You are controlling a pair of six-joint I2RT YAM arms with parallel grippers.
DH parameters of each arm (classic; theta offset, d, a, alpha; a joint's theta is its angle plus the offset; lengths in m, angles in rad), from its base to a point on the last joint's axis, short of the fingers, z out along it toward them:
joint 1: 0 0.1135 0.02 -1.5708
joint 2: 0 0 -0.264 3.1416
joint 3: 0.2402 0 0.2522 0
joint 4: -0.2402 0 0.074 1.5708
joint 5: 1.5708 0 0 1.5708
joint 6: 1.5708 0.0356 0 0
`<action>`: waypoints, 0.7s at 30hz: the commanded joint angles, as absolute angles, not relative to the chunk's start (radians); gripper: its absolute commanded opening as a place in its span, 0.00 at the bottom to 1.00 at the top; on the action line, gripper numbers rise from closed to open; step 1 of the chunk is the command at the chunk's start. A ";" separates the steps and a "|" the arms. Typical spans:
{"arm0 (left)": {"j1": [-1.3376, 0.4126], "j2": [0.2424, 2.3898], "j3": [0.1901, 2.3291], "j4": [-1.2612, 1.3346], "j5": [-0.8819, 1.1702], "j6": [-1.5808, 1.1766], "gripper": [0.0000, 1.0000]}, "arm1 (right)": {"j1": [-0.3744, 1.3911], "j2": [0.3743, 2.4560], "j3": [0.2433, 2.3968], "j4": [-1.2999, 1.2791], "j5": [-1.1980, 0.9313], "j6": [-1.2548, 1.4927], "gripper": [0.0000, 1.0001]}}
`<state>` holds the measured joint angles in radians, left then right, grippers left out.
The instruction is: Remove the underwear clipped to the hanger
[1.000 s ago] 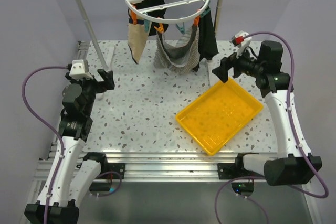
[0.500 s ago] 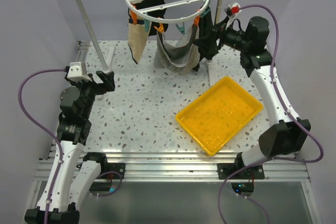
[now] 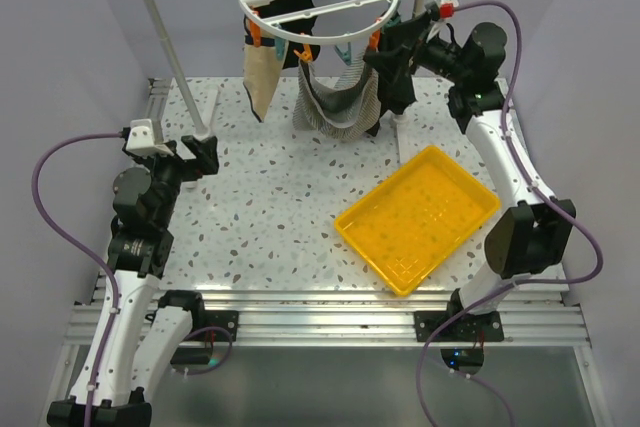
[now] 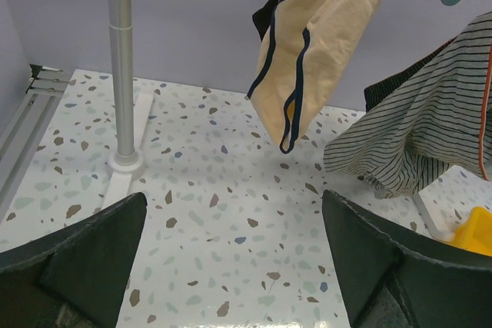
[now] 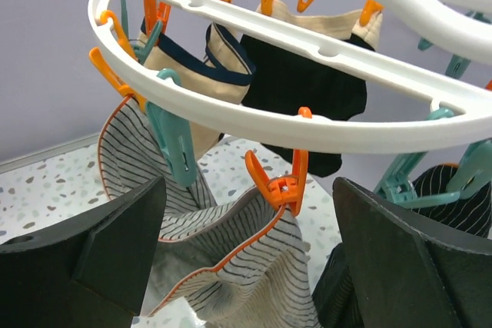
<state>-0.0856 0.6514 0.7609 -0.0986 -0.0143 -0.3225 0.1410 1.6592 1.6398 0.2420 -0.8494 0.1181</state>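
**Right arm up at the hanger; nothing unclipped**

Right gripper (image 5: 246, 266): jaws wide, nothing held. In the wrist view an orange peg (image 5: 280, 182) and the striped pair (image 5: 231, 243) it pinches hang in the gap between the fingers. Cannot tell whether anything touches.

Change over the last second: this gripper was low, off the far corner of the yellow tray (image 3: 420, 217). It has since lifted and swung inward. In the top view it now sits between 4 and 5 o'clock of the hanger (image 5: 307, 124), against the black pair (image 3: 397, 82).

Left gripper (image 4: 234, 266): jaws fully wide, empty. It stands at 9 o'clock on the table, beside the left pole (image 4: 119, 59), and has barely shifted.

Underwear: all still clipped to the hanger at 12 o'clock. The beige pair (image 3: 262, 82) hangs at its 8 o'clock, the striped pair at 6 and the black pair at 4.

The tray is unmoved at 4 o'clock on the table.
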 commanded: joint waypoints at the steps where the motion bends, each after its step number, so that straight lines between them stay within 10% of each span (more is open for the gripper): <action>1: -0.086 0.653 0.778 -0.078 -0.005 -0.336 1.00 | 0.138 1.683 1.696 0.354 -0.879 0.091 0.92; 21: -0.086 0.650 0.765 -0.058 0.021 -0.339 1.00 | 0.140 1.776 1.752 0.514 -0.945 0.172 0.74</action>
